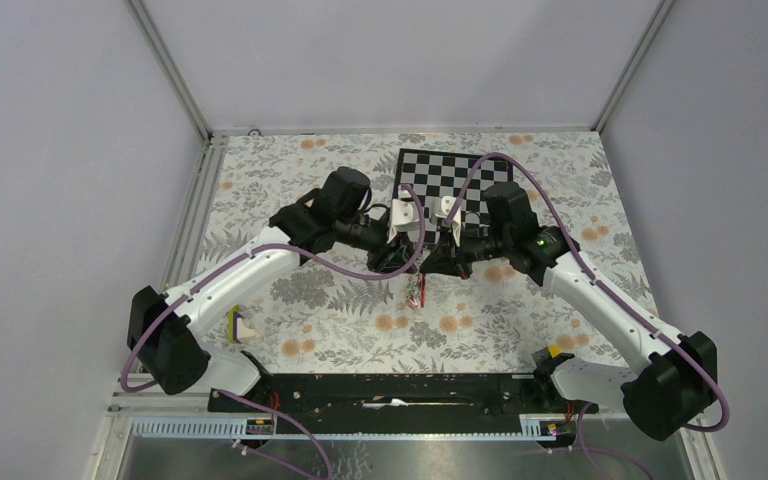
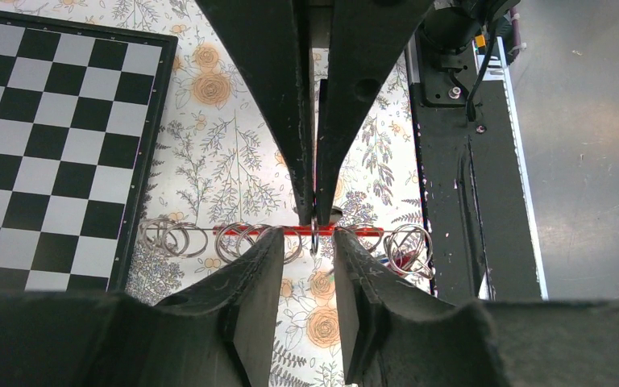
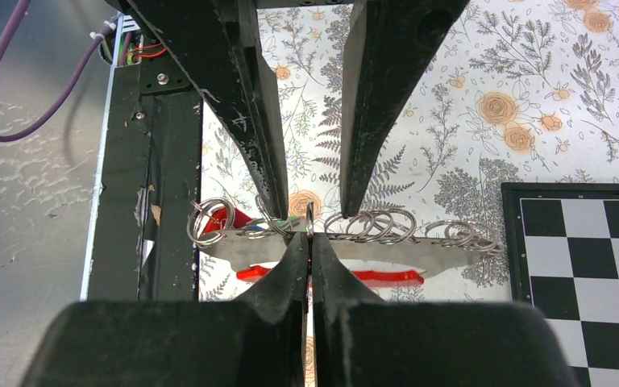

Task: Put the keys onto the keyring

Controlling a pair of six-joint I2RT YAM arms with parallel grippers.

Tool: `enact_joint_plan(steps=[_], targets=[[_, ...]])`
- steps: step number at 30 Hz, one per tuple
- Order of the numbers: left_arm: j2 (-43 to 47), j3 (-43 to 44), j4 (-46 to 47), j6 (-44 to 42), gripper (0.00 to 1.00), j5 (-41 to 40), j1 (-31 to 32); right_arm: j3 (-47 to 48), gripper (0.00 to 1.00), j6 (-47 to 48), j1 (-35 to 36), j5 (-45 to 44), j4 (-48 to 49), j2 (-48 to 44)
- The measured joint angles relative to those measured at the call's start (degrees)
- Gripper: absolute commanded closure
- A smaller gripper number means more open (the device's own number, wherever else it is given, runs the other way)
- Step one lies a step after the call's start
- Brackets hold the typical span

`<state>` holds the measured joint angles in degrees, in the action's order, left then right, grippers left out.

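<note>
Two claws meet tip to tip above the floral table (image 1: 310, 190), with keys dangling under them.
Right claw (image 3: 310, 239) is pinched tight on the keyring (image 3: 309, 219), which shows only edge-on as a thin metal sliver. Left claw (image 2: 310, 239) has its fingers apart, one on either side of that sliver; whether they touch it I cannot tell. From above, the keys (image 1: 417, 292) hang just below the tips as a small red-and-green clump, too small to count. Up close, a row of wire rings (image 3: 371, 226) runs along a blurred grey and red strip. A red tag (image 3: 230, 219) peeks out; the rest is lost behind fingers. Both arms part-cover the chessboard (image 1: 440, 180), and the left arm is beside a yellow-white block (image 1: 241, 327).
</note>
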<state>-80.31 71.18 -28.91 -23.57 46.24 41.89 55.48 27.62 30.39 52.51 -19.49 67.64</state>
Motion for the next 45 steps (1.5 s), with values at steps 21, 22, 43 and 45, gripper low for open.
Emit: enact_joint_plan(steps=[21,22,43,45], targets=[[3.69,-0.57,6.08,2.51,0.65,-3.10,0.00,5.75,1.00,0.63,0.00,-4.09,-6.86,1.60],[3.67,-0.57,6.34,2.62,0.65,-3.08,0.00,5.75,1.00,0.63,0.00,-4.09,-7.06,1.60],[2.19,-3.41,9.38,4.66,0.76,-1.57,0.00,5.75,1.00,-0.66,0.00,-4.90,-6.95,1.53],[2.19,-3.41,9.60,4.81,0.79,-1.46,0.00,5.75,1.00,-0.72,0.00,-4.90,-6.93,1.53]])
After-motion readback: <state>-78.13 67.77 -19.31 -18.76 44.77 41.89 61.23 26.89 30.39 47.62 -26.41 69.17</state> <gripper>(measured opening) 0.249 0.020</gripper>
